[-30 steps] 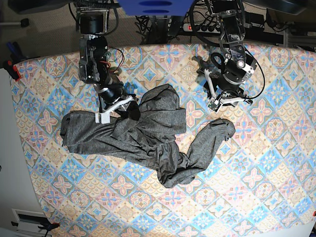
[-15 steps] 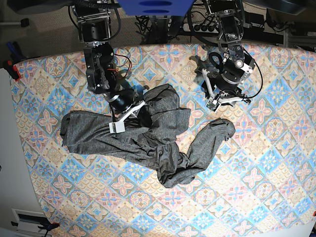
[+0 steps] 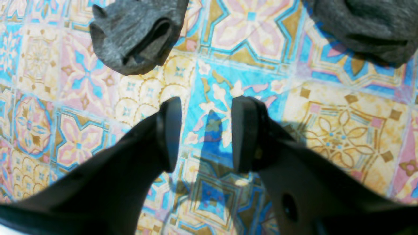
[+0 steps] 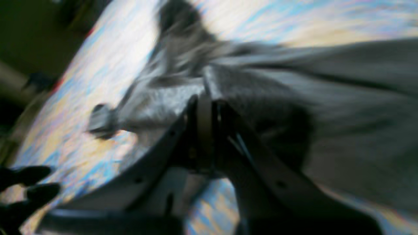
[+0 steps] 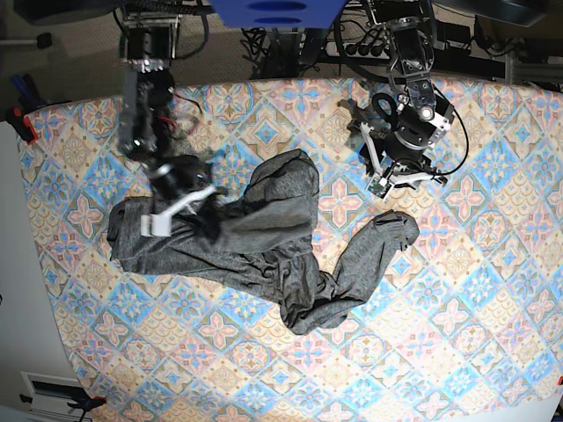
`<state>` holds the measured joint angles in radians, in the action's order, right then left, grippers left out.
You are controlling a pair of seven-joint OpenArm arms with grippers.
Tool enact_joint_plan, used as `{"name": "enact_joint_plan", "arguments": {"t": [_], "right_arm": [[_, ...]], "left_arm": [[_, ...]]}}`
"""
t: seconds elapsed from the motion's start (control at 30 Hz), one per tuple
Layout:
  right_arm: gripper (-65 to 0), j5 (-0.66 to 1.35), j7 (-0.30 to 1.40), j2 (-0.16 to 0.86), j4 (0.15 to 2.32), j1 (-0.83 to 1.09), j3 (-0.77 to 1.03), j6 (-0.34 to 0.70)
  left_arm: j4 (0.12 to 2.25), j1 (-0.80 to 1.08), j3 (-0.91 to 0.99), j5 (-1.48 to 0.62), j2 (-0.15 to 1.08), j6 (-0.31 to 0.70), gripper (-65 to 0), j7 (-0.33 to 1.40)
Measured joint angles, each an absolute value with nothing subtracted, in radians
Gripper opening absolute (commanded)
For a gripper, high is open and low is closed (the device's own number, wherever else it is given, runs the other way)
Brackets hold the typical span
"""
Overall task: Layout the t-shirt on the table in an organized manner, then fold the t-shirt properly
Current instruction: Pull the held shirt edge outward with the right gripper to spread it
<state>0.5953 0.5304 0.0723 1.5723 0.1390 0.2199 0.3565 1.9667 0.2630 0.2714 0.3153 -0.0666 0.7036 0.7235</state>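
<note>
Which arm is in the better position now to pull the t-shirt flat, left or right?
Probably the right: the right gripper is shut on the t-shirt. The left gripper hangs open over bare table.

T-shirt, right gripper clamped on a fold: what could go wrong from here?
1. The right gripper may have pinched several layers of the bunched t-shirt, so pulling could drag the heap rather than spread it.
2. The left gripper hangs open over bare table, holding nothing; with no anchor, the sleeve could slide along.
</note>
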Motion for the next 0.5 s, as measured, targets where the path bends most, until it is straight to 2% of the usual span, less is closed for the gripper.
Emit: {"name": "enact_joint_plan", "arguments": {"t": [0.3, 0.5], "right_arm": [[-65.0, 0.594, 0.537, 0.061, 1.728, 0.339, 0.387, 0.37], [-65.0, 0.595, 0.534, -0.023, 1.759, 0.377, 0.625, 0.371]], "left_arm": [[1.966, 0.261, 0.271, 0.315, -0.067, 0.704, -40.5, 0.724], [1.966, 0.261, 0.271, 0.315, -0.068, 0.704, -40.5, 0.723]]}}
